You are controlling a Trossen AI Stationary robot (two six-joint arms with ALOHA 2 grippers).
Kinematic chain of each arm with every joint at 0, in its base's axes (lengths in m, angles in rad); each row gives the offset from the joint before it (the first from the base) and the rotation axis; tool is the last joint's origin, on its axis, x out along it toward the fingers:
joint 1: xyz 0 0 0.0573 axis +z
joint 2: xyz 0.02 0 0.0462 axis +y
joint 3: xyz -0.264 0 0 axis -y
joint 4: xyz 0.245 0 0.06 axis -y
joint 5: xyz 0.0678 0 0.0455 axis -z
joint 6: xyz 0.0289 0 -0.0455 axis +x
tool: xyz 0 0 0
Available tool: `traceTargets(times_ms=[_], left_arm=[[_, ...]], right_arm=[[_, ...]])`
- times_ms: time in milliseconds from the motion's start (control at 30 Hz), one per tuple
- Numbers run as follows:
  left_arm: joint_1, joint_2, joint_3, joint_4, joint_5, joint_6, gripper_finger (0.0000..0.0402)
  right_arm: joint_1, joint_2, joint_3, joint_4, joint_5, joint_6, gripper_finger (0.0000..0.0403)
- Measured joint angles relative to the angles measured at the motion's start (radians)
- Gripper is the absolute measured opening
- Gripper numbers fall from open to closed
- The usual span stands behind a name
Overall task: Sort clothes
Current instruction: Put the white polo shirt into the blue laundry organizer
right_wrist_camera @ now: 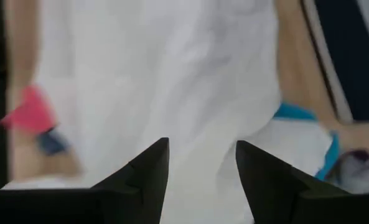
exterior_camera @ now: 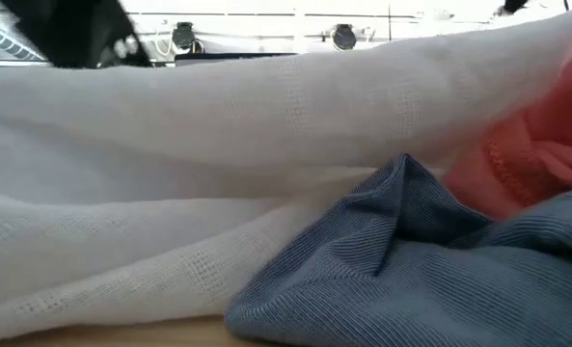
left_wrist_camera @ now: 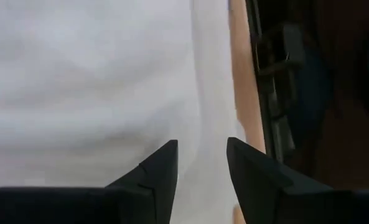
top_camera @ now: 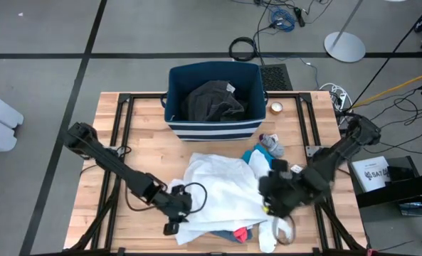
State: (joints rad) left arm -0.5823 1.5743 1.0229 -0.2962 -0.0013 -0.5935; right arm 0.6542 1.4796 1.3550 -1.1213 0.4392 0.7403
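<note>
Your left pincer (top_camera: pixel 173 213) and right pincer (top_camera: pixel 271 203) both stand apart over the white cloth (top_camera: pixel 221 188), which lies limp and light on the surface in front of the bin (top_camera: pixel 214 107). Pinch a bunched fold; the dark grey garment (top_camera: pixel 211 99) already sits inside the bin.

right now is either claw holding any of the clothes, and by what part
Nothing is held. The left claw and the right claw both stand open well above the large white fabric garment, with no cloth pinched between the fingers.
</note>
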Motion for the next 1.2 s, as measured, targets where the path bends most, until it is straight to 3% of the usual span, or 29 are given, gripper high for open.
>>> traceTargets(times_ms=[133, 267, 367, 533, 867, 1067, 1200], left_arm=[[-0.001, -0.101, 0.000, -0.038, -0.142, 0.060, 0.0147], [0.007, -0.176, 0.001, -0.122, -0.311, 0.075, 0.0147], [0.032, -0.182, -0.016, -0.175, -0.376, 0.045, 0.0147], [0.085, -0.182, -0.126, -0.048, -0.295, 0.039, 0.0147], [0.172, -0.182, -0.295, 0.218, -0.112, -0.003, 0.0147], [0.178, -0.182, -0.304, 0.238, -0.094, -0.004, 0.0147], [0.177, -0.182, -0.304, 0.237, -0.091, -0.004, 0.0147]], right_arm=[[-0.100, 0.002, -0.103, 0.257, 0.007, -0.207, 0.0172], [-0.207, 0.002, -0.234, 0.541, -0.100, -0.341, 0.0172], [-0.279, 0.003, -0.328, 0.771, -0.183, -0.389, 0.0172], [-0.350, 0.003, -0.427, 1.046, -0.332, -0.413, 0.0171], [-0.365, 0.073, -0.446, 1.056, -0.343, -0.422, 0.0171], [-0.358, 0.132, -0.446, 1.074, -0.369, -0.405, 0.0169], [-0.358, 0.141, -0.446, 1.072, -0.365, -0.390, 0.0123]])
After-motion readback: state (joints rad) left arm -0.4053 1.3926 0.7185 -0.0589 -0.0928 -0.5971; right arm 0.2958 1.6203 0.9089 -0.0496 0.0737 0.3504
